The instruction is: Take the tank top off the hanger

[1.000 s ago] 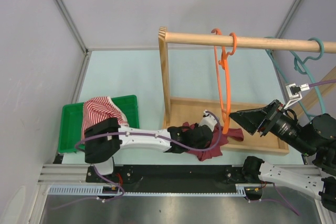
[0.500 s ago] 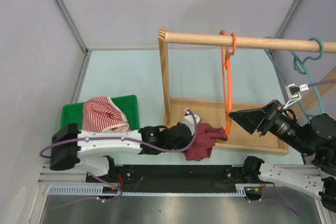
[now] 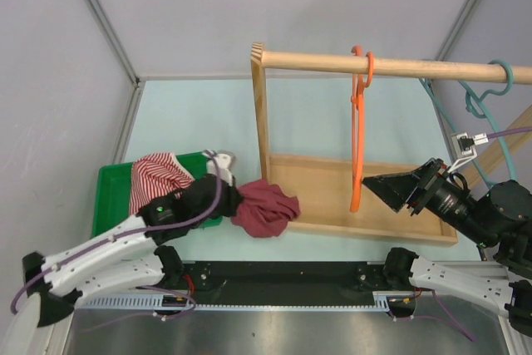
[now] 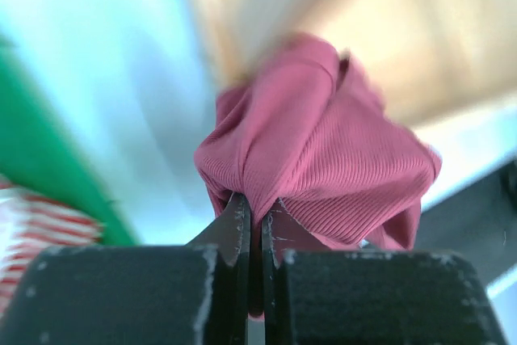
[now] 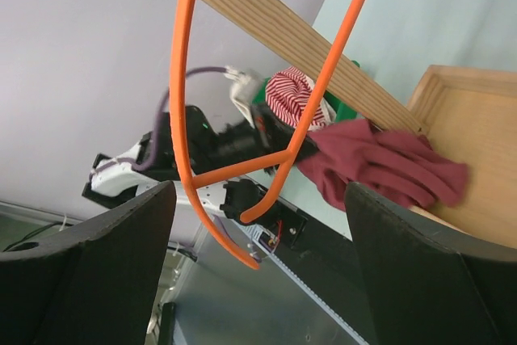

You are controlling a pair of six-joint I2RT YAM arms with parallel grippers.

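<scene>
The wooden post (image 3: 262, 122) and the rail (image 3: 416, 67) frame an opening, split by the orange hanger (image 3: 355, 180) hanging from the rail. Left of the post the tabletop (image 3: 195, 118) lies open as far as the green bin (image 3: 112, 193). Teal hangers (image 3: 480, 99) crowd the rail's right end.

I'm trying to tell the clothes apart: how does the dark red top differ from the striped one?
The maroon tank top is one plain colour and ribbed; the striped garment is red and white. The tank top is pinched in the left gripper's shut fingers, outside the green bin; the striped garment lies in that bin, with nothing gripping it. Both are crumpled, and neither hangs on the orange hanger.
</scene>
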